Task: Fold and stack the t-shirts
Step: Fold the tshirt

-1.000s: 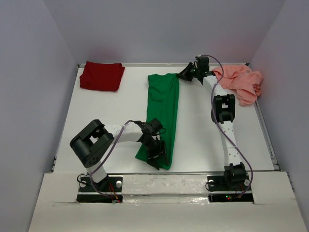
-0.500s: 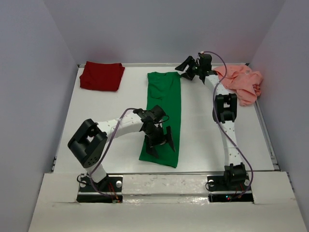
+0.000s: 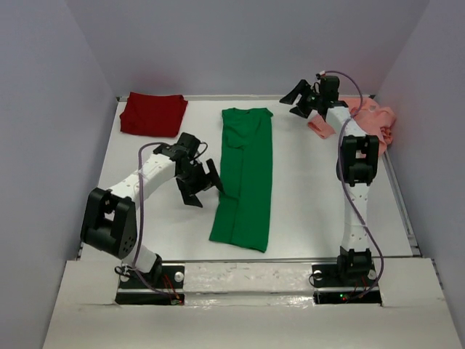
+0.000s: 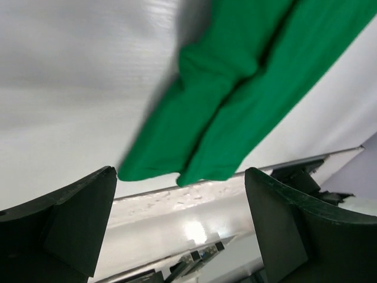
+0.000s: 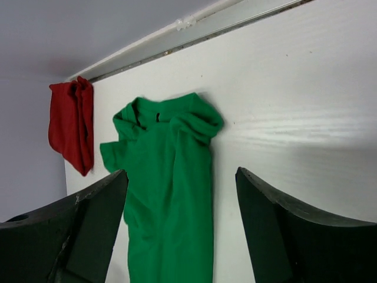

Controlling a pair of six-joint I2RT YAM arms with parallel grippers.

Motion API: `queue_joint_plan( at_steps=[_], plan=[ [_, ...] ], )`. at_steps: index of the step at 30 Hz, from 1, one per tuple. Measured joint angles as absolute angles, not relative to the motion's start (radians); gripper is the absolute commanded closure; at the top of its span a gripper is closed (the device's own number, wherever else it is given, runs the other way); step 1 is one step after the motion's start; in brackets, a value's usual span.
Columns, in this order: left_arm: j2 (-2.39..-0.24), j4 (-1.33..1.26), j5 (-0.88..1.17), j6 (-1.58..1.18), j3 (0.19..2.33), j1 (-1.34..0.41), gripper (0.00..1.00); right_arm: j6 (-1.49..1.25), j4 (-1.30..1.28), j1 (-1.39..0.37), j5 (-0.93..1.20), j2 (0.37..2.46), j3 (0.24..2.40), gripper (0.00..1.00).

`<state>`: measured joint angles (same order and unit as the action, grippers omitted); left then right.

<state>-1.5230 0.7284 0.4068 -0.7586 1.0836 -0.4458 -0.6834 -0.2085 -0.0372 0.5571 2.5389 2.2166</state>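
Matt cloth green t-shirt [image 3: 245, 182]; smooth, faintly glossy table [image 3: 312, 189]; matt, perhaps plastic, left end effector [image 3: 201, 190].

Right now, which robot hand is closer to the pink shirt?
Right. The right gripper hovers open just left of the salmon pink t-shirt. The left gripper is far away from it, open beside the green t-shirt's left side.

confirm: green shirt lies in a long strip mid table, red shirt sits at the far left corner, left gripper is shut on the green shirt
One thing is wrong: the left gripper is open and holds nothing. The left wrist view shows its jaws wide, clear of the cloth. The green shirt strip and red shirt are as you said.
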Motion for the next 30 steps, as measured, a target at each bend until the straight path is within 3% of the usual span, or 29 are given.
queue_joint_plan(
  at_steps=[5, 16, 25, 30],
  plan=[
    [-1.559, 0.749, 0.373, -0.619, 1.085, -0.337, 0.01, -0.591, -0.263, 0.002, 0.557, 2.273, 1.976, 0.23],
    [-1.673, 0.703, 0.398, -0.436, 1.050, -0.324, 0.01, -0.501, -0.422, -0.047, 0.624, 1.535, 1.024, 0.25],
    [-1.663, 0.682, 0.411, -0.328, 1.030, -0.324, 0.01, -0.588, -0.565, -0.133, 0.654, 1.157, 0.701, 0.27],
    [-1.577, 0.654, 0.432, -0.313, 0.926, -0.324, 0.01, -0.716, -0.575, -0.294, 0.632, 0.944, 0.557, 0.29]
  ],
)
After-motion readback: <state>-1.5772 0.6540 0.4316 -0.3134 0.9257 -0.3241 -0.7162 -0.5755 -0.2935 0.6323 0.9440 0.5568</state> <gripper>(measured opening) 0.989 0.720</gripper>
